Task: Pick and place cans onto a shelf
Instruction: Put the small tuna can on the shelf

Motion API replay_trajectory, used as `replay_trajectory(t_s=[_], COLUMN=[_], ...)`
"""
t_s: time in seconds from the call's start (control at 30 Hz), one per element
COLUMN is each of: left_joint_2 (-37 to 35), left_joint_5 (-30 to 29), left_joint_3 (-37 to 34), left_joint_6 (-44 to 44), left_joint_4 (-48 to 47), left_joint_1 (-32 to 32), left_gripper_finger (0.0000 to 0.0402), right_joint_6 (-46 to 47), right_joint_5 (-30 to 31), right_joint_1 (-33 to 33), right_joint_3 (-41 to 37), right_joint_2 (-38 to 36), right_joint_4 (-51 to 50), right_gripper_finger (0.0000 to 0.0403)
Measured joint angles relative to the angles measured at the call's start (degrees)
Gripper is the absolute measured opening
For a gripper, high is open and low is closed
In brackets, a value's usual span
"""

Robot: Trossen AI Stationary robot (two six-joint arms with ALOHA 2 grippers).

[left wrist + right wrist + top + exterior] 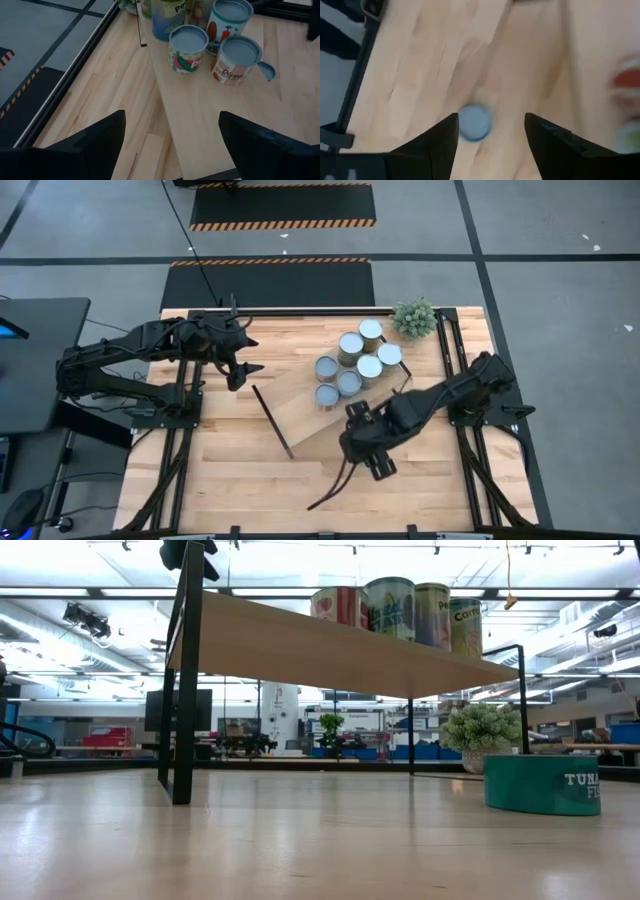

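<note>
Spread, empty right hand (pixel 490 132) frames a small rigid tuna tin (pixel 474 121) at lower centre, probably light, best pinched across its smooth sides.

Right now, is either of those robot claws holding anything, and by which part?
Nothing is held. The left end effector is open beside the light-wood shelf; the right end effector is open above a small round bluish-topped can.
</note>
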Motion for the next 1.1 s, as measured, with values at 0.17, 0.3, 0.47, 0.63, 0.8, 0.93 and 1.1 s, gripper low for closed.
replay_trajectory(t_s=[0.17, 0.3, 0.47, 0.63, 0.8, 0.93, 1.1], left_joint_2=[0.00, 0.00, 0.00, 0.00, 0.00, 0.00, 0.00], left_joint_5=[0.00, 0.00, 0.00, 0.00, 0.00, 0.00, 0.00], left_joint_3=[0.00, 0.00, 0.00, 0.00, 0.00, 0.00, 0.00], left_joint_6=[-0.01, 0.02, 0.08, 0.10, 0.10, 0.12, 0.03], left_joint_4=[-0.12, -0.21, -0.25, -0.25, -0.27, -0.30, -0.32], left_joint_1=[0.00, 0.00, 0.00, 0.00, 0.00, 0.00, 0.00], left_gripper_finger=[0.0325, 0.0325, 0.0325, 0.0325, 0.0325, 0.0325, 0.0325], right_joint_6=[9.49, 20.08, 27.79, 27.35, 26.47, 25.71, 25.71], right_joint_5=[-2.59, -0.13, -1.02, -3.50, 0.68, 2.56, 3.91], right_joint_1=[2.93, 5.02, 4.97, 3.95, 4.04, 4.35, 4.31], right_joint_3=[-14.94, -28.93, -40.70, -45.14, -47.26, -51.20, -55.08], right_joint_2=[-4.36, -9.07, -11.29, -11.14, -11.10, -11.09, -11.08], right_joint_4=[12.37, 22.78, 31.17, 34.77, 34.78, 38.90, 45.48], right_gripper_finger=[0.0233, 0.0233, 0.0249, 0.0300, 0.0353, 0.0377, 0.0388])
